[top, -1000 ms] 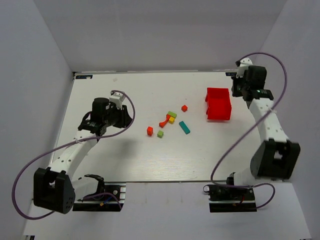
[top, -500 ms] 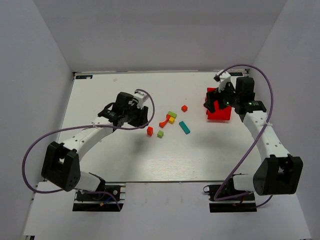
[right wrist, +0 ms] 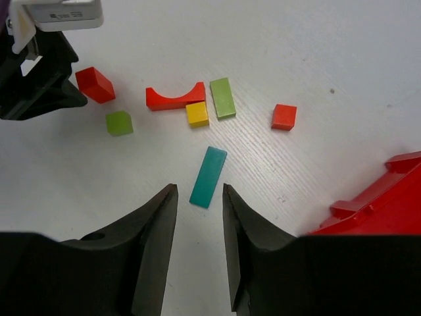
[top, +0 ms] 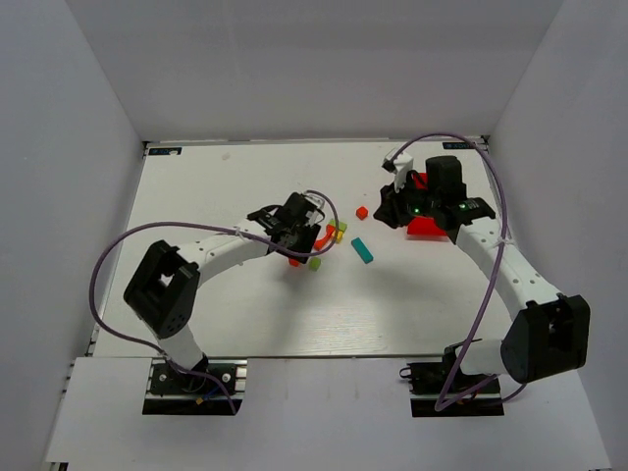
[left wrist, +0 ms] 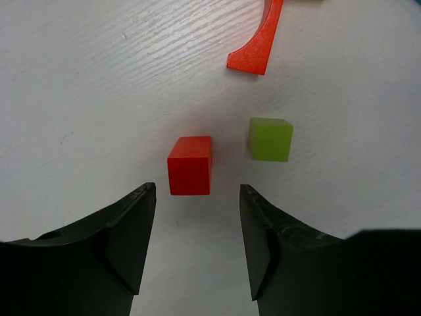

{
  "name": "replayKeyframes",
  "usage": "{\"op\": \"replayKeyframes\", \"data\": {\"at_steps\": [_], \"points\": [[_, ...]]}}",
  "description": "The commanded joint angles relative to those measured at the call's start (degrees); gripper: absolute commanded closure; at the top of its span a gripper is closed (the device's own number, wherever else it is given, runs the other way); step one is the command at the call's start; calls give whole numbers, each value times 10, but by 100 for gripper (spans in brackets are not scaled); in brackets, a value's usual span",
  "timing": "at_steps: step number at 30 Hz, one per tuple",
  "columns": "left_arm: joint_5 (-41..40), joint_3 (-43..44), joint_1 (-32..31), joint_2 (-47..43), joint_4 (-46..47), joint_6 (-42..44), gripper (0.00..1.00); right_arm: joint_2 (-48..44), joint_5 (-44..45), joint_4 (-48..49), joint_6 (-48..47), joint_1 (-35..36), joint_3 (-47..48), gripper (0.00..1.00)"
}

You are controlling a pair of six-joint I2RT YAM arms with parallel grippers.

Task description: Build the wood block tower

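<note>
Red, lime, yellow and teal: the wooden blocks are loose in a small scatter at the middle of the white table (top: 392, 314), every one resting directly on the surface. My left gripper (left wrist: 197, 196) hangs low over the near-left end of the scatter, its jaws spread wide with nothing between them. The red cube (left wrist: 191, 166) sits just ahead of the gap, lined up with it but touched by neither finger. Just beside that cube, with a little table showing between them, is the lime cube (left wrist: 270, 139). Farther out, one foot of the red arch (left wrist: 258, 41) shows at the top of the left wrist view.

From the right wrist I see the whole set. My right gripper (right wrist: 199, 197) is higher up, jaws parted only narrowly and empty. The teal bar (right wrist: 208, 176) lies flat just beyond the tips, its long side running roughly along the gap. Past it the yellow cube (right wrist: 197, 114) is tucked against the arch and against the lime bar (right wrist: 223, 97). An orange-red cube (right wrist: 284, 117) lies on its own, well apart from the others, toward the red bin (right wrist: 375, 204). That bin stands at the right side of the table, partly covered by my right arm in the overhead view.
</note>
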Motion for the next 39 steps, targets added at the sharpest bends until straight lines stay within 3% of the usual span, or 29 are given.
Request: {"op": "replayKeyframes", "data": {"at_steps": [1,13,17,21,25,29,31,32,39], "points": [[-69,31,-17,8,-33,-27,35,-5,22,16,5,11,-15,60],[-113,58,-35,68,-45,-58,37,-16,35,25,5,23,-28,57],[-113,75,-35,83,-45,-69,46,-19,33,23,5,23,-29,57],[-113,81,-40,93,-45,-74,65,-23,34,24,5,23,-32,57],[-113,93,-40,93,-50,-74,78,-28,33,24,3,24,-34,57],[-91,117,-25,93,-55,-20,84,-31,32,25,-1,23,-37,57],[-91,122,-20,88,-42,30,98,-34,29,25,-6,23,-39,57],[-91,131,-13,88,-42,46,100,-35,25,26,-4,23,-38,57],[10,189,16,124,-59,196,100,-44,11,24,-12,24,-45,57]]}}
